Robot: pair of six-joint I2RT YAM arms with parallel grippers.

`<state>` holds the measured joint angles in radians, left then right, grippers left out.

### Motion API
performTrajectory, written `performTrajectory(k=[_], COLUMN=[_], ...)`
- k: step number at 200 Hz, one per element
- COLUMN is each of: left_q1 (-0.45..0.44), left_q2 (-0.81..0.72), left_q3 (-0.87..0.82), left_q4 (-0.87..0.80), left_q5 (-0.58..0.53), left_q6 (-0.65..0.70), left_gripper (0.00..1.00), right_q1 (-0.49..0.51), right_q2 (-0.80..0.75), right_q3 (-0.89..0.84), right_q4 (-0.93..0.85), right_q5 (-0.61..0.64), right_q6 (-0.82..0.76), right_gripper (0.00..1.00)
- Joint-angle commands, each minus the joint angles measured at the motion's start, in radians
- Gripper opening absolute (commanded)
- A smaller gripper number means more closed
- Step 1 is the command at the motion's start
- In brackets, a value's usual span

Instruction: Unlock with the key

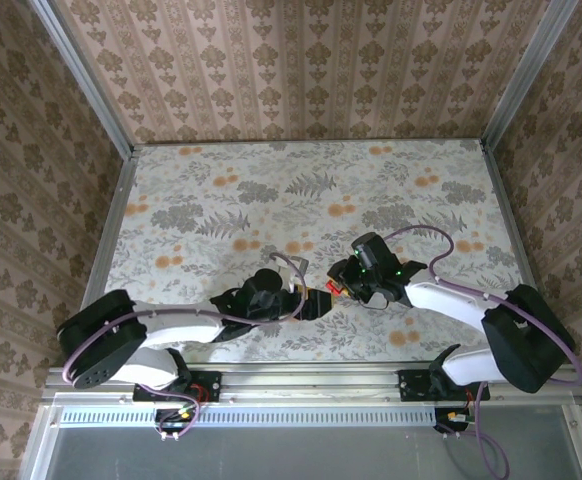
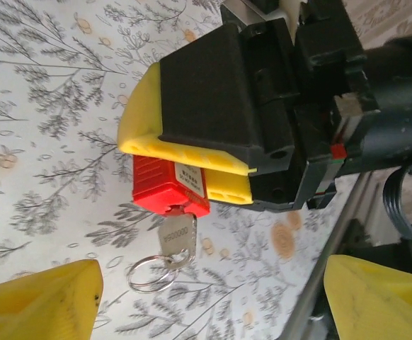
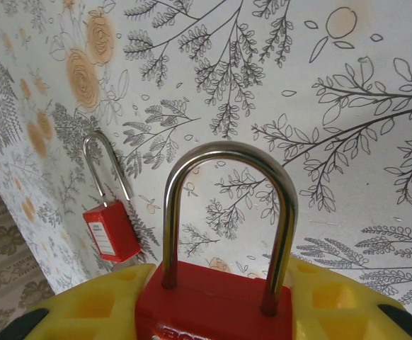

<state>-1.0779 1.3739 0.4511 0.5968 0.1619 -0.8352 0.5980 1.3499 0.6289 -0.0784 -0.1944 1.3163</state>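
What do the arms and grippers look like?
Left arm and right arm: white shells, black joints, a purple cable along each. Left gripper and right gripper: black bodies, yellow jaws. A green light glows near the right wrist.

A floral-printed table (image 1: 271, 200) sits enclosed by damask-patterned walls (image 1: 311, 60) and aluminium corner posts (image 1: 81, 75).

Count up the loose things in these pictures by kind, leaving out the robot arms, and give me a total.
Red padlocks: 2 (held padlock, loose padlock on the table)
Keys: 1 (key, in the held padlock)
Key rings: 1 (key ring, on the key)
Total: 4
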Motion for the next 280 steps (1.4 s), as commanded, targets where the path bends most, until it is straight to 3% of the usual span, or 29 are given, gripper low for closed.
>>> performTrajectory(k=[1, 36, 111, 155, 176, 206, 234, 280], left_q1=[0.008, 0.024, 0.039, -0.008, -0.038, -0.074, -0.110, -0.168], left_q2=[0.038, 0.107, 0.190, 0.124, 0.103, 0.094, 0.106, 0.133], left_q3=[-0.001, 0.017, -0.009, 0.044, 0.095, 0.139, 0.172, 0.142], left_q4=[0.141, 0.158, 0.376, 0.103, -0.070, -0.182, -0.212, -0.089], left_q5=[0.044, 0.033, 0.069, 0.003, -0.072, -0.179, -0.286, -0.441], left_q6=[-0.131, -0.172, -0.213, 0.028, 0.143, 0.288, 0.446, 0.775], left_gripper=[0.81, 0.78, 0.74, 0.74, 0.74, 0.74, 0.74, 0.75], right_q1=[-0.004, -0.001, -0.001, -0.002, -0.001, -0.001, 0.000, 0.001], right_q2=[-0.024, -0.048, -0.058, -0.036, -0.034, -0.027, -0.017, -0.015], right_q3=[0.026, 0.021, 0.008, 0.032, 0.037, 0.039, 0.041, 0.042], right_q4=[0.003, 0.001, 0.017, -0.012, -0.016, -0.014, -0.007, -0.011], right_q5=[0.015, 0.016, 0.015, 0.003, 0.000, -0.005, -0.014, -0.018], right_q6=[0.009, 0.014, 0.017, 0.003, 0.002, 0.003, 0.003, -0.005], right_gripper=[0.11, 0.11, 0.11, 0.11, 0.12, 0.11, 0.11, 0.12])
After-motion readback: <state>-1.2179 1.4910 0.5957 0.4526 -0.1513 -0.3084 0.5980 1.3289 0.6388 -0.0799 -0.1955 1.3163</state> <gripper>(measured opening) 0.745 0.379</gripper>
